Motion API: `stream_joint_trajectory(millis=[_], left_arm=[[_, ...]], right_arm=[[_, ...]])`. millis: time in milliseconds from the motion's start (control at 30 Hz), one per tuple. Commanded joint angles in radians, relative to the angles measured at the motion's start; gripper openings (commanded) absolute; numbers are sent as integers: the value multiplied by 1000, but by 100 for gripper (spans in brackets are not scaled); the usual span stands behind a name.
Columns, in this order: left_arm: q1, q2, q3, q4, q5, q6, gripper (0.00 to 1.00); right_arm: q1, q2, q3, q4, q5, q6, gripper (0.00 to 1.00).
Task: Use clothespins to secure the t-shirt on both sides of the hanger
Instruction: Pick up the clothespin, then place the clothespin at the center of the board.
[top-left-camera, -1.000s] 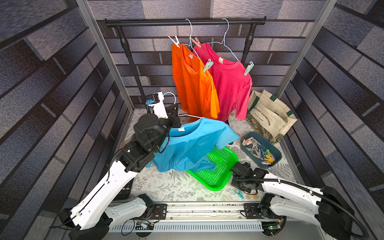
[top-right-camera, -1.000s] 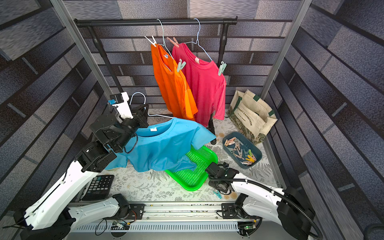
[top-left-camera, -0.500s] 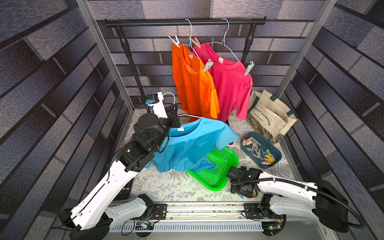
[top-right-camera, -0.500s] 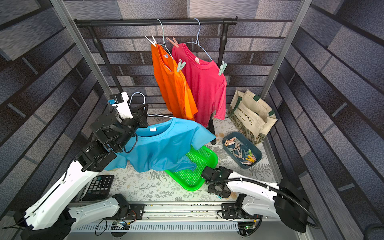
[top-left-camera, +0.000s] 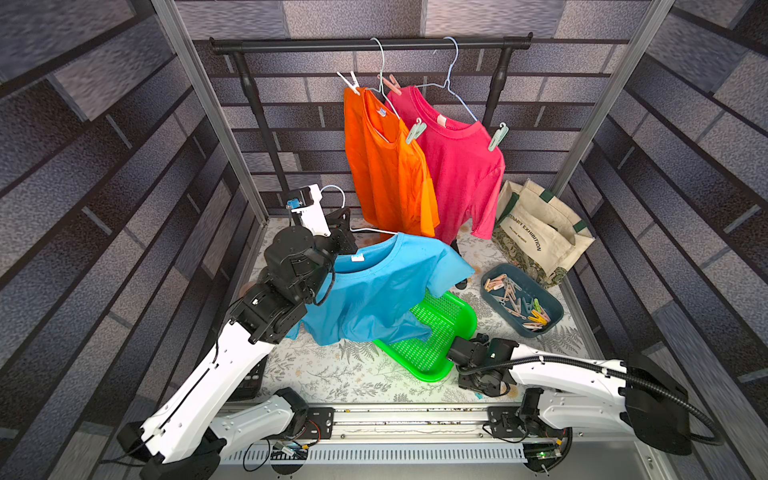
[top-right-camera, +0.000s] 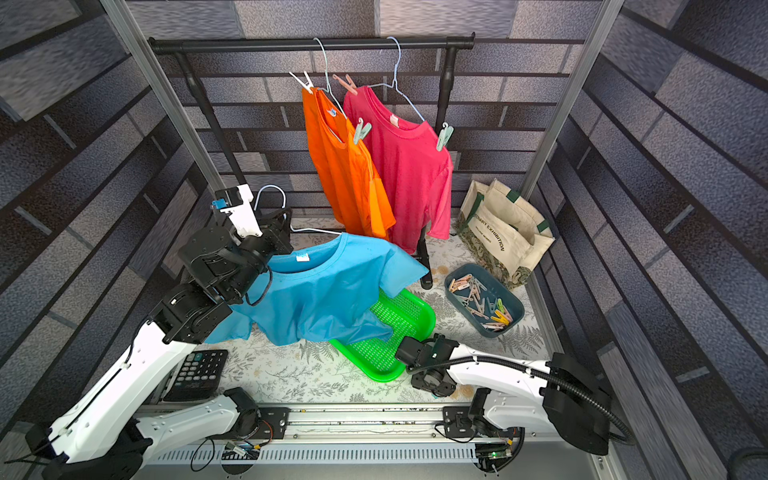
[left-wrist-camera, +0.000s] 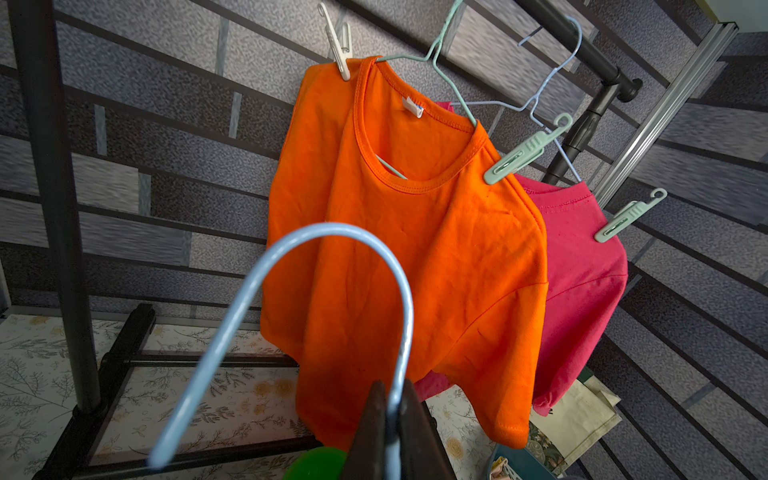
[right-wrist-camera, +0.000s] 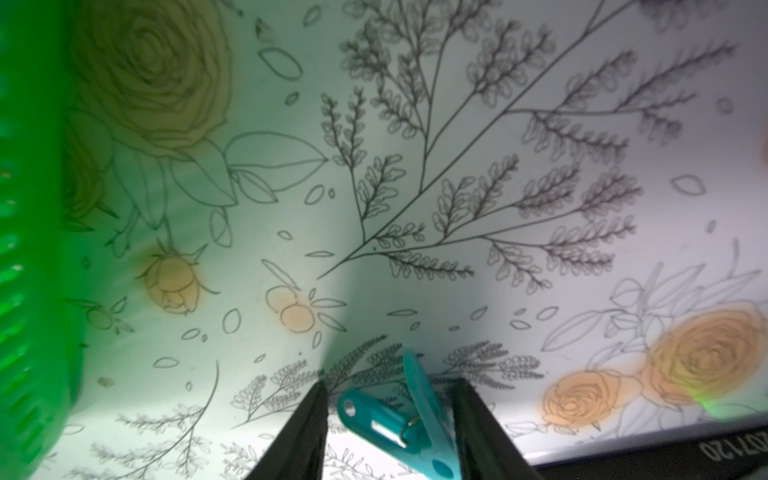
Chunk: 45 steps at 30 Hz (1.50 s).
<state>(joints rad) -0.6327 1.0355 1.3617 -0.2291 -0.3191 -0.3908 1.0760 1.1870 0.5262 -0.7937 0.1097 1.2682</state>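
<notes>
A blue t-shirt (top-left-camera: 374, 291) hangs on a pale wire hanger (left-wrist-camera: 332, 227) above the table's left half. My left gripper (left-wrist-camera: 392, 390) is shut on the hanger's wire just below the hook, also seen in both top views (top-left-camera: 347, 224) (top-right-camera: 286, 220). My right gripper (right-wrist-camera: 390, 384) points down at the table near the front edge (top-left-camera: 484, 380). It stands open, with a teal clothespin (right-wrist-camera: 386, 419) lying on the cloth between its fingers. More clothespins (top-left-camera: 515, 297) fill a dark blue bin (top-left-camera: 536, 332) at the right.
A green basket (top-left-camera: 440, 328) lies just left of my right gripper, under the blue shirt's hem. An orange shirt (top-left-camera: 386, 166) and a pink shirt (top-left-camera: 461, 166) hang pegged on the black rail (top-left-camera: 370, 43). A tote bag (top-left-camera: 540, 232) stands back right; a calculator (top-right-camera: 199, 370) lies front left.
My right wrist has shifted slightly left toward the green basket's front corner, staying low over the table. The left arm and the blue shirt have also shifted slightly left.
</notes>
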Motion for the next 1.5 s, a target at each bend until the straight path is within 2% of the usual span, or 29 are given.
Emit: stream_joint_trajectory(millis=[0, 100, 300, 433, 567, 833, 1067, 1233, 1300, 1333, 1467], left_arm=[[15, -20, -13, 14, 26, -30, 8], [26, -18, -19, 15, 36, -44, 8], [37, -12, -21, 17, 57, -64, 8], [39, -12, -19, 13, 58, -67, 8], [39, -12, -21, 11, 61, -72, 8], [40, 4, -18, 14, 68, -79, 8], [42, 17, -9, 7, 80, -84, 8], [44, 17, -7, -1, 81, -82, 9], [46, 17, -8, -4, 81, -83, 9], [45, 17, -9, -4, 82, -82, 10], [47, 17, -19, 4, 82, -84, 12]], right_arm=[[15, 30, -77, 30, -75, 27, 40], [14, -4, -89, 38, -86, 38, 31], [15, -26, -98, 47, -78, 52, 26], [9, -23, -104, 79, -69, 54, 18], [-37, -31, -103, 94, -69, 26, 17], [-317, -122, -73, 90, -70, -168, 17], [-615, -13, -6, 115, -90, -390, 16], [-775, 59, 57, 116, -80, -509, 16], [-820, 74, 82, 114, -82, -540, 17], [-834, 80, 95, 110, -80, -554, 21], [-849, 87, 146, 81, -70, -581, 47]])
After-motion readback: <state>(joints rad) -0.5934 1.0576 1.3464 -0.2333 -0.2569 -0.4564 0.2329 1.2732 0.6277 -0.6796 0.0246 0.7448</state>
